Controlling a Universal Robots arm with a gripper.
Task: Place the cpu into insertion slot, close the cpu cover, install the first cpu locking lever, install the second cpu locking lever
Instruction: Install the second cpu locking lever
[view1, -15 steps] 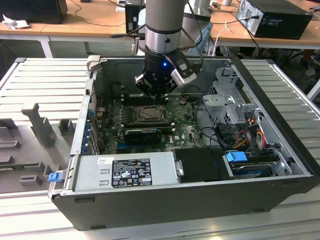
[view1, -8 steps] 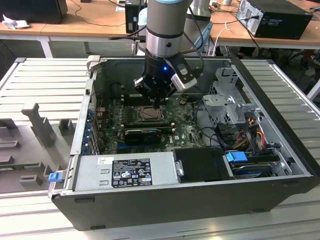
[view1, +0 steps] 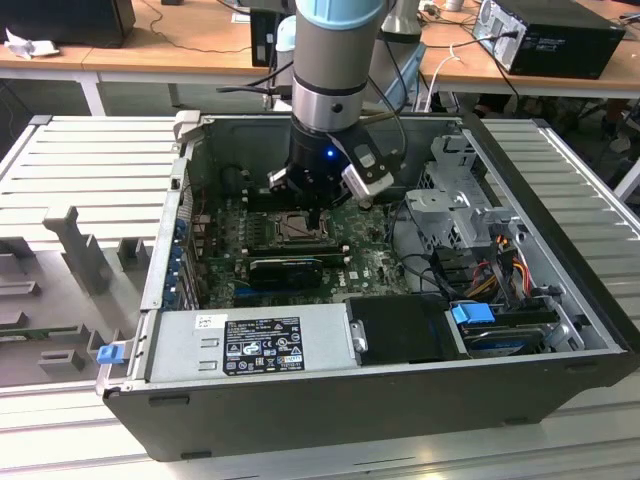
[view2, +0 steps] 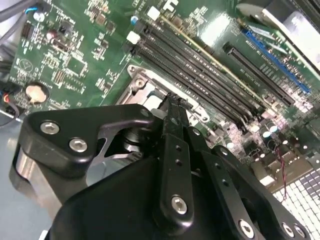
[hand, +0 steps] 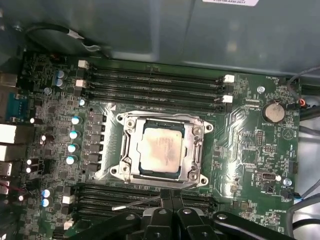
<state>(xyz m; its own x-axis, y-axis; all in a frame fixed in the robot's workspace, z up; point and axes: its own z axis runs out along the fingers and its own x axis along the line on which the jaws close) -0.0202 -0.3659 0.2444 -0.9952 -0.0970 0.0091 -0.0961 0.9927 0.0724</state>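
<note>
At the centre of the first wrist view, the cpu cover (hand: 162, 149) lies shut over the insertion slot (hand: 131, 167), framing the cpu (hand: 161, 150). My gripper (hand: 167, 196) hovers at the socket's lower edge, fingers pressed together, holding nothing; I judge a level, gentle push suits the lever.

A green circuit board (hand: 250, 145) fills the open case, dotted with small silver and blue-topped capacitors (hand: 74, 134). At its centre sits the cpu (hand: 161, 148), pale silvery-beige, framed by the silver-grey cpu cover (hand: 197, 150). Beside the cover run long black memory slots (hand: 155, 80) with white end clips (hand: 229, 78). The gripper (hand: 167, 199) is matte black with bright silver screws. In the exterior view, the arm (view1: 330, 60) above the board is grey with a light blue band, the case (view1: 330, 405) is dark grey, and a blue tab (view1: 473, 313) lies near yellow and orange wires (view1: 512, 262).
</note>
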